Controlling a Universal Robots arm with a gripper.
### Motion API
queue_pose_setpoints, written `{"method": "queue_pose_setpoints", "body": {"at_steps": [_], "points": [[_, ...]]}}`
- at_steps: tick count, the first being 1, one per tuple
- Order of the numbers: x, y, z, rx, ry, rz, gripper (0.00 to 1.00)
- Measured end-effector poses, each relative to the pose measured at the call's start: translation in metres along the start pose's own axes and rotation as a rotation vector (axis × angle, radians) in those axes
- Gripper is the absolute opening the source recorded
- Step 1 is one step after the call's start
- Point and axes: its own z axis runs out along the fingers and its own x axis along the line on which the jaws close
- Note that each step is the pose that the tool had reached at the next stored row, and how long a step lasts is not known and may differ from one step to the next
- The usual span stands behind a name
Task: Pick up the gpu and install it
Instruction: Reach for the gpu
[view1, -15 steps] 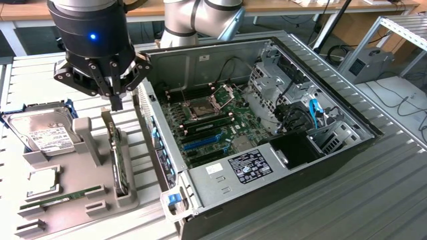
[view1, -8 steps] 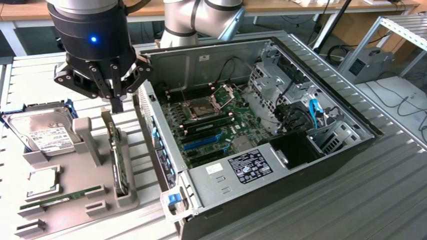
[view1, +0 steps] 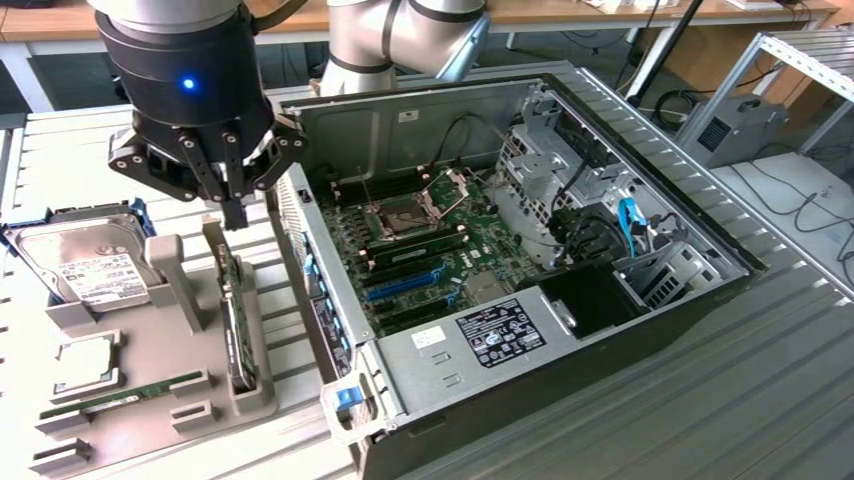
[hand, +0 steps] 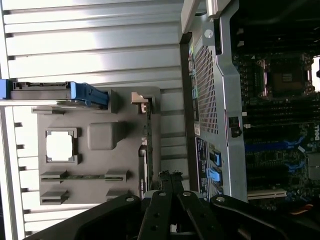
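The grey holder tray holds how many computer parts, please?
4: silver boxy hard drive at one end; square silver processor chip in the middle; narrow green memory stick beside it; thin dark gpu on edge nearest the computer case.

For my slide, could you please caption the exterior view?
Shut tool hovers above the graphics card standing in a holder.

We see a ribbed table (view1: 747, 400) of pale, dull-sheened metal carrying a matt grey plastic holder (view1: 180, 395). The gpu (view1: 238, 330) shows a dark, faintly glossy board edge. The computer case (view1: 414, 380) is bare grey sheet metal. The gripper (view1: 235, 208) is matt black with shiny bolts.
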Motion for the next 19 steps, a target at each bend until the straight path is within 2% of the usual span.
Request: {"method": "queue_pose_setpoints", "body": {"at_steps": [19], "points": [[-0.0007, -0.0098, 0.0004, 0.0, 0.0, 0.0, 0.11]]}}
